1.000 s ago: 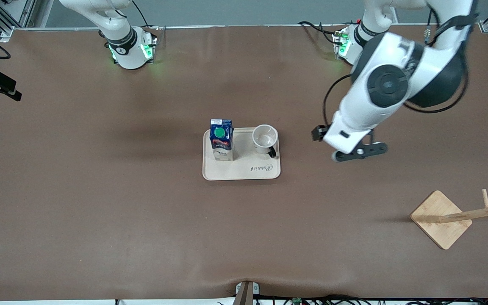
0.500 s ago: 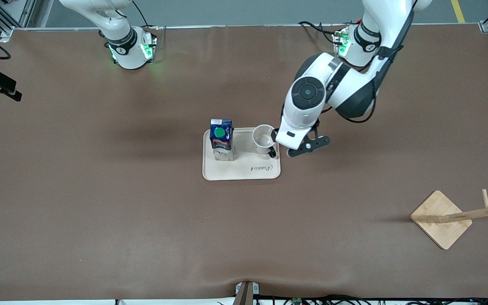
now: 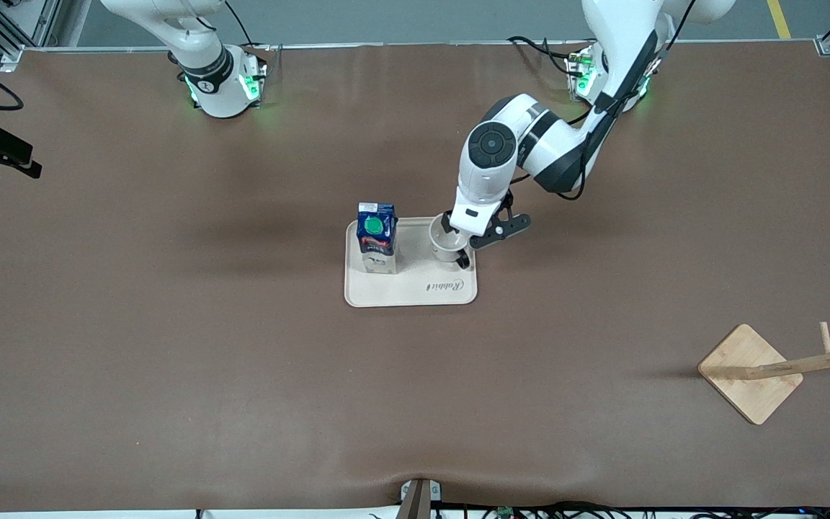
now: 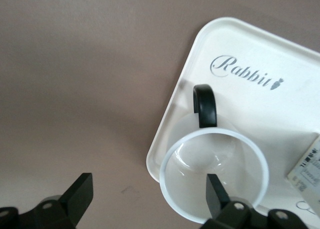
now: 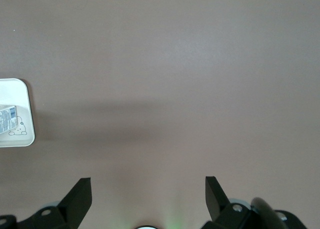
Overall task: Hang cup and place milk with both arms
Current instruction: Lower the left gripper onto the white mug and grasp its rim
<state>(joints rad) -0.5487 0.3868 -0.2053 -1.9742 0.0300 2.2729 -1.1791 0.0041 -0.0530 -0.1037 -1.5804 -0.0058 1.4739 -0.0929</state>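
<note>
The white cup stands upright on a cream tray at mid-table, its black handle toward the front camera. The dark blue milk with a green cap stands on the same tray, beside the cup toward the right arm's end. My left gripper is open over the cup's rim and the tray's edge. In the left wrist view, one finger is over the cup's inside and the other over the bare table. My right gripper is open and empty over the table.
A wooden rack with a square base and pegged post stands near the left arm's end, nearer the front camera. The right wrist view shows a tray corner and the milk's base. Brown table surface surrounds the tray.
My left arm has swung from the left arm's end toward the tray; its open gripper now sits over the cup's rim. Cup, milk and right arm have not moved.
</note>
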